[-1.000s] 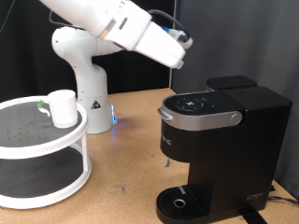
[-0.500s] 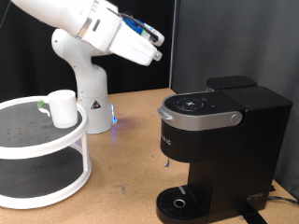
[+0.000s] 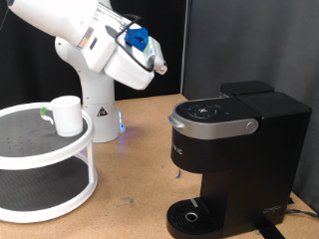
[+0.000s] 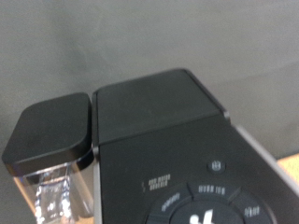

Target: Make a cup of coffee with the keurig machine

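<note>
Here, as things stand:
Cup (image 3: 67, 115): upright on the top tier of a white two-tier stand (image 3: 40, 159) at the exterior view's left, well apart from the hand and lower than it.
Keurig (image 3: 234, 159): on the wooden surface (image 3: 135, 169) at the exterior view's right, lid down, drip tray (image 3: 191, 216) bare; the hand is up and to the left of it, clear of it.
Arm (image 3: 70, 25): reaches from the exterior view's top left and slopes down to the right, in the air between cup and keurig.
Hand (image 3: 158, 68): at the arm's lower end, past a blue part; its fingers are too small and blurred, so I cannot tell how far they are apart. It touches nothing.
Wrist view: the keurig's top (image 4: 159, 107), buttons and water tank (image 4: 51, 149); no fingers show.
</note>
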### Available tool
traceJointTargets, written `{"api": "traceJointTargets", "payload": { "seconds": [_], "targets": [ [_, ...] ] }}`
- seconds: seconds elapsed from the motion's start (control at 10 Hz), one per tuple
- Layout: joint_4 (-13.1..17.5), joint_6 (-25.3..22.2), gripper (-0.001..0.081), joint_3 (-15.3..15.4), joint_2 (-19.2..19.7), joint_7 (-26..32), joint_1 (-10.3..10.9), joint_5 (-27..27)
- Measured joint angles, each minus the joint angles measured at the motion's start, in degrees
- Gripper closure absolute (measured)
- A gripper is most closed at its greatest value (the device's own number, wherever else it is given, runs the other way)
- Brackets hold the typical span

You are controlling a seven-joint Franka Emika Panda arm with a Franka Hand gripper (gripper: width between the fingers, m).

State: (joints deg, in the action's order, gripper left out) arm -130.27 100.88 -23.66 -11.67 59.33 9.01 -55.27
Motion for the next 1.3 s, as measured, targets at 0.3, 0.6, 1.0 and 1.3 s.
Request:
{"api": "traceJointTargets", "payload": {
  "seconds": [0.3, 0.6, 1.0, 1.3],
  "targets": [
    [-1.89, -0.27, 0.0805, -0.19, -1.98, -1.34, -1.30, 4.33],
    [-2.73, -1.56, 0.0805, -1.13, -3.41, -0.59, -1.53, 3.44],
    [-8.84, 20.73, 0.0805, 2.76, -7.13, -5.33, -1.60, 0.42],
    [-13.19, 22.94, 0.0805, 2.27, -13.19, -1.91, -1.93, -0.56]
  ]
}}
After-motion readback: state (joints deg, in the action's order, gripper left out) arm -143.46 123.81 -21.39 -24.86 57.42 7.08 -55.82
